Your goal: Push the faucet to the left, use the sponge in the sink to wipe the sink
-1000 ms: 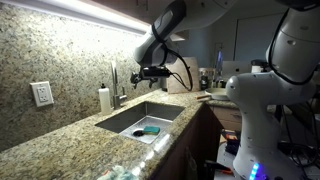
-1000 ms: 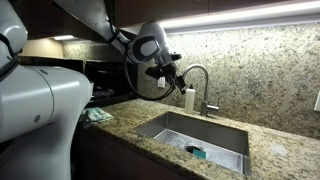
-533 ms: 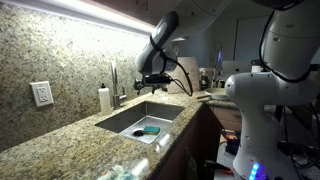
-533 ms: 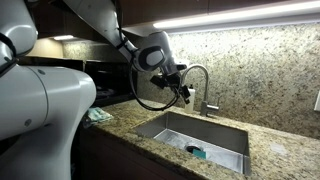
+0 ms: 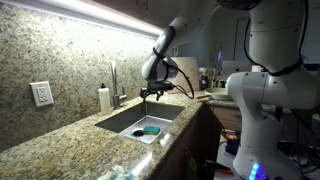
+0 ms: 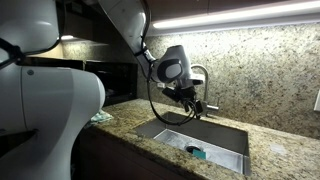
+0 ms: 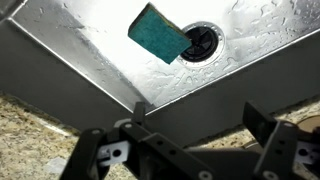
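Down on the sink [image 7: 80, 30] floor, lying flat against the round drain [image 7: 200, 42]: teal-blue sponge [image 7: 157, 33], squarish, turned cornerwise, possibly overlapping the drain's rim. Over the basin, hovering with fingers spread wide and holding nothing: gripper [image 7: 195, 112]. Behind, slim silver faucet [image 5: 113, 85].
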`<state>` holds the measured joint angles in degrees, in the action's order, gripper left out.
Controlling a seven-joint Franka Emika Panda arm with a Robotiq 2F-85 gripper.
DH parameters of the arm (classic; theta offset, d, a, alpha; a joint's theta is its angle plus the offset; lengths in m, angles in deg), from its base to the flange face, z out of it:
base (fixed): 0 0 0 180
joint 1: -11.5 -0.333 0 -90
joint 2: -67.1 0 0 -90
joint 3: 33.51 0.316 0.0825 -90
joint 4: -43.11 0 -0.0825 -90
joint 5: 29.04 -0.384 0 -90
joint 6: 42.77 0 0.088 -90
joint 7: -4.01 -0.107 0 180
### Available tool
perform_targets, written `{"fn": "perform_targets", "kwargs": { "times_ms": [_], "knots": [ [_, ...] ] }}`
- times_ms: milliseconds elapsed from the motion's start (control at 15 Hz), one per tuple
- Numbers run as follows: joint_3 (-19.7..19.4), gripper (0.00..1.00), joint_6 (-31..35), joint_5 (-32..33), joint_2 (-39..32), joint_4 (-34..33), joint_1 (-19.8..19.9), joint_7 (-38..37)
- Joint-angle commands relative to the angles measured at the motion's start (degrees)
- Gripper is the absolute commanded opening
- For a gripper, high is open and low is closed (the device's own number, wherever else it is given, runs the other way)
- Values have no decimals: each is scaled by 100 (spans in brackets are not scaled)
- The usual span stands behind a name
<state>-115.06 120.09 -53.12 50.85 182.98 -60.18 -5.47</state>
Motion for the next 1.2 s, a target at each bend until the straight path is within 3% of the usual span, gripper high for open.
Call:
{"fn": "perform_targets", "kwargs": {
  "times_ms": [0,67,133,267,600,667,733,800,1133],
  "knots": [
    [1381,100,-444,598,590,-270,1583,18],
    [1813,100,-710,691,634,-362,2038,-32],
    [1191,100,-392,420,308,-233,1361,0],
    [1671,100,-575,508,424,-343,1886,0],
    [1857,100,-615,416,366,-408,2081,101],
    [2764,100,-456,881,527,-441,3087,-93],
    [2974,100,-504,865,512,-479,3310,14],
    [2913,100,-584,44,82,-642,3235,774],
    [4454,100,-1149,-1323,-909,-1574,4938,2757]
  ]
}}
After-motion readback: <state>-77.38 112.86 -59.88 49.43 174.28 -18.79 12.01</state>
